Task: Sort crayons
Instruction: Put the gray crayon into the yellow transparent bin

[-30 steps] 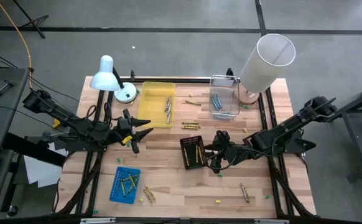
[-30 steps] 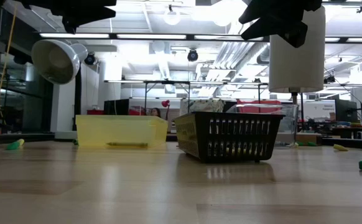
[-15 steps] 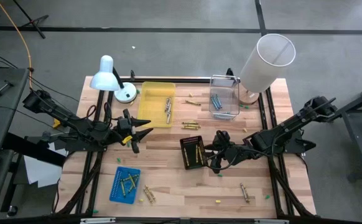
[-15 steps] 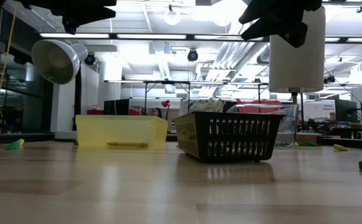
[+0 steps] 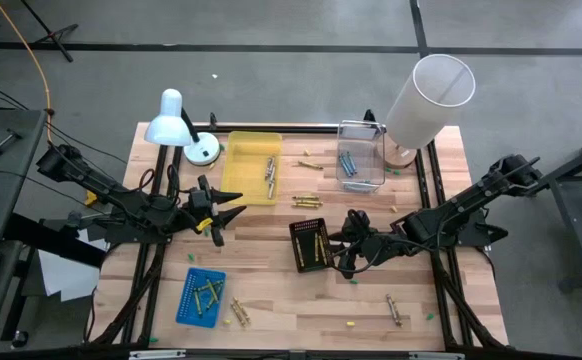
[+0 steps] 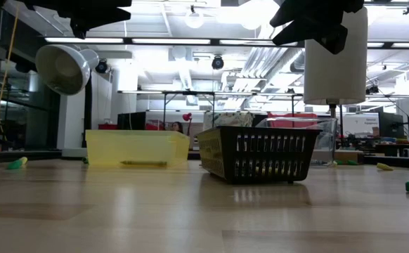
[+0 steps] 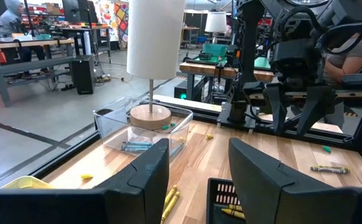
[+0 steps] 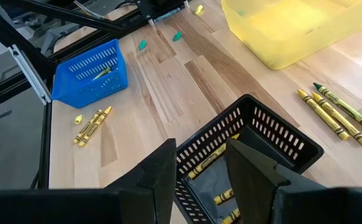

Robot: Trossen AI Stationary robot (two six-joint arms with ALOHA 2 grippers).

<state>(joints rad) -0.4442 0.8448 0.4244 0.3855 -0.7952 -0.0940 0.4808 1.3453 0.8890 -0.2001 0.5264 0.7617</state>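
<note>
Nearest, at seven to eight o'clock, a blue basket [image 5: 201,297] holds yellow crayons [image 5: 208,292]. Mid-table, the right gripper [image 5: 348,240], jaws parted and empty, hovers beside a black basket [image 5: 311,244]. At nine o'clock, the left gripper [image 5: 221,214] gapes empty.

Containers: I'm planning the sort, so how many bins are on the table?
4: yellow tray and clear box at the back, black basket mid-table, blue basket front-left.
</note>
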